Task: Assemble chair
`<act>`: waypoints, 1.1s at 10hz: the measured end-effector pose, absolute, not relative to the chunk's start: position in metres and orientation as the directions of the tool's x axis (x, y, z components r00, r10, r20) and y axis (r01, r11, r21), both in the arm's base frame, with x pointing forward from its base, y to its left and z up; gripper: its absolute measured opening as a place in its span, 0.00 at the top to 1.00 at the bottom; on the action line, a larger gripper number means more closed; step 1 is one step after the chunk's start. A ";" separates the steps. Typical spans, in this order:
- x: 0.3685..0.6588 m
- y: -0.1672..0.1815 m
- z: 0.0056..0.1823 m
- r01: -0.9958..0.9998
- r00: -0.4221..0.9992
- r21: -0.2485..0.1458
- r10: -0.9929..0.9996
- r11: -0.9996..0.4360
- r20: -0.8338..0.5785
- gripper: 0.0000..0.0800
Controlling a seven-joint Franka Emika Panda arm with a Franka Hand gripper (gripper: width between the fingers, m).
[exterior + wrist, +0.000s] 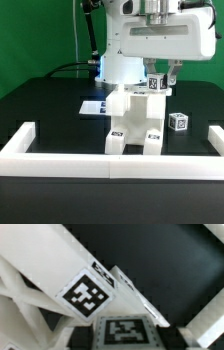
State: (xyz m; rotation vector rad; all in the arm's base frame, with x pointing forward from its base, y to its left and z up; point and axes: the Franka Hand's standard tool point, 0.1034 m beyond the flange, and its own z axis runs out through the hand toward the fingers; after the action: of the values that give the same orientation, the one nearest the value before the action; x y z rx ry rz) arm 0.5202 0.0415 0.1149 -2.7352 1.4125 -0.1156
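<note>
The gripper is down on the tagged cube, with the chair assembly just beneath; its fingers are closed on the cube. Keep the cube upright, press straight down, and avoid the 1 loose block nearby.

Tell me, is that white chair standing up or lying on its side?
Lying down: the chair has its back facing up beside the low white wall.
</note>
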 end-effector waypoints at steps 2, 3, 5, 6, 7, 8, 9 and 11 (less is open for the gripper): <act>0.521 0.042 0.113 -0.744 0.662 -0.078 -0.748 -0.663 0.051 0.24; 0.521 0.043 0.113 -0.736 0.671 -0.077 -0.739 -0.673 0.052 0.20; 0.523 0.042 0.114 -0.539 0.836 -0.059 -0.542 -0.840 0.085 0.19; 0.523 0.040 0.114 -0.429 0.897 -0.048 -0.432 -0.902 0.092 0.19; 0.524 0.038 0.114 -0.363 0.926 -0.041 -0.366 -0.931 0.096 0.19; 0.523 0.037 0.114 -0.278 0.955 -0.031 -0.279 -0.960 0.099 0.19; 0.523 0.037 0.114 -0.201 0.974 -0.023 -0.202 -0.979 0.101 0.19; 0.523 0.037 0.114 -0.077 0.992 -0.009 -0.078 -0.997 0.102 0.19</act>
State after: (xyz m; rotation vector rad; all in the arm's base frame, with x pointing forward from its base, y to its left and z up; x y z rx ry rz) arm 0.5233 0.0372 0.1140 -3.1302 0.1215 -0.1612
